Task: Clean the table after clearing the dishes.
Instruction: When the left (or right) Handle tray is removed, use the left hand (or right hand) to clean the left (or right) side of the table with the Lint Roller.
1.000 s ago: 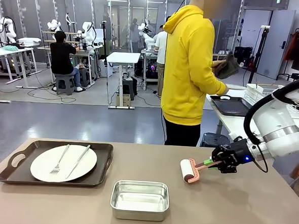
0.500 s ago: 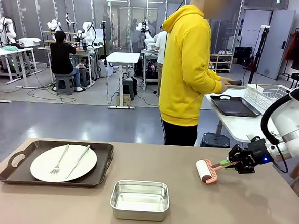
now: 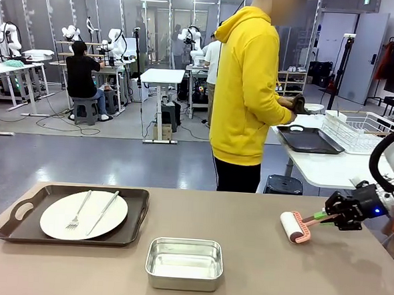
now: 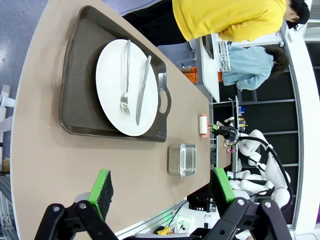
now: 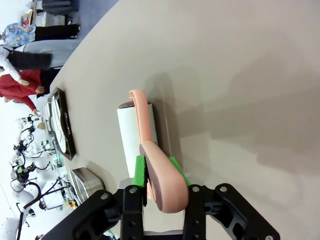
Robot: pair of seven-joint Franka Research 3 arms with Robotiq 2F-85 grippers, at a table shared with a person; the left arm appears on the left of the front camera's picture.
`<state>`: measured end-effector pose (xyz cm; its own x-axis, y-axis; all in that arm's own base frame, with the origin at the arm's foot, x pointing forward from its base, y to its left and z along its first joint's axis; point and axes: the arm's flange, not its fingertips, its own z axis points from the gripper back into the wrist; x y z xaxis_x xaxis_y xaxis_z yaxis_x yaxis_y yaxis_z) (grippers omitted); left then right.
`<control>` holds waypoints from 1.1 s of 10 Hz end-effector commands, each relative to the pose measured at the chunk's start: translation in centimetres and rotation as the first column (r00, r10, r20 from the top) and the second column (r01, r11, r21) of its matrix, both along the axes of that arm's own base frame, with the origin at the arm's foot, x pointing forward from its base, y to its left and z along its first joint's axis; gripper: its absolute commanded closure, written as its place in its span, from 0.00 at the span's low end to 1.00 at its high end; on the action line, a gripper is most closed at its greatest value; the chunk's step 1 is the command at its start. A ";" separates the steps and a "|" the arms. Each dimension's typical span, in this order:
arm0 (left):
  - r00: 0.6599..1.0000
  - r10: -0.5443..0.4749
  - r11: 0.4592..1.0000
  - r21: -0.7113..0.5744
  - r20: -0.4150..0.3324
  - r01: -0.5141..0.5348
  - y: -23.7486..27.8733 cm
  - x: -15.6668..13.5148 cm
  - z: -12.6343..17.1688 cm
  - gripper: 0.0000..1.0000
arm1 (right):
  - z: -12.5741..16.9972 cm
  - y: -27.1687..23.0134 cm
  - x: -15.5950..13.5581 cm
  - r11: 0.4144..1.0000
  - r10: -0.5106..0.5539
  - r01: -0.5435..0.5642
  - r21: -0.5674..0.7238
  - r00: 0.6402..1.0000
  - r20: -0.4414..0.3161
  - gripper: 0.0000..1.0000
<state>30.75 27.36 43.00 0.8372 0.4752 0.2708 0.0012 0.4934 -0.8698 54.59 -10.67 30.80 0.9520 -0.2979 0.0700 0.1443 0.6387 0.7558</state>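
1. Front view, with the steel pan (image 3: 184, 262) as landmark.
   - The table (image 3: 255, 285) carries one dark tray (image 3: 137, 214) to the pan's left and slightly farther back.
   - On the tray lies a white plate (image 3: 55, 220) with a fork (image 3: 79, 210) and knife (image 3: 103, 212) loose on it.
   - Well right of the pan, the right gripper (image 3: 326, 217) pinches the peach handle of a roller (image 3: 292, 227), whose white drum is on or just above the tabletop.
   - Behind the pan, a person (image 3: 247, 90) in yellow faces a white side table (image 3: 323, 170).
   - Judgement: the plate is probably hard and breakable and the cutlery free to slide, so the stiff tray is best lifted level by its end handles.

2. Left wrist view.
   - The left gripper (image 4: 161, 186) has its green-padded fingers (image 4: 102, 186) spread wide, holding and touching nothing.
   - It hangs over the table's edge near the pan (image 4: 181, 159).
   - The tray (image 4: 75, 75) with plate (image 4: 112, 100), fork (image 4: 125, 75) and knife (image 4: 142, 90) lies to the left of the pan.
   - The roller (image 4: 203, 125) lies on the pan's other side.

3. Right wrist view.
   - The right gripper (image 5: 159, 172) is clamped on the roller's handle, a green pad on each flank.
   - The drum (image 5: 135, 132) points away over bare table (image 5: 240, 75), with the pan (image 5: 87, 182) off to one side.
   - Judgement: the roller looks light and rigid, and the handle grip suits pressing it flat along the hard matte top.
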 end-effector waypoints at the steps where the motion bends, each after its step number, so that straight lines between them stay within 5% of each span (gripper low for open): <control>1: 1.000 -0.007 1.000 -0.008 0.009 0.007 0.0 -0.3 0.3 0.00 | -2.2 -1.8 -1.0 0.988 0.008 -0.010 -0.154 1.000 -0.009 0.78; 11: 1.000 -0.007 1.000 -0.008 0.009 0.007 0.0 -0.3 0.3 0.00 | 2.6 -2.1 -4.2 0.942 -0.011 0.024 -0.336 0.999 0.041 0.78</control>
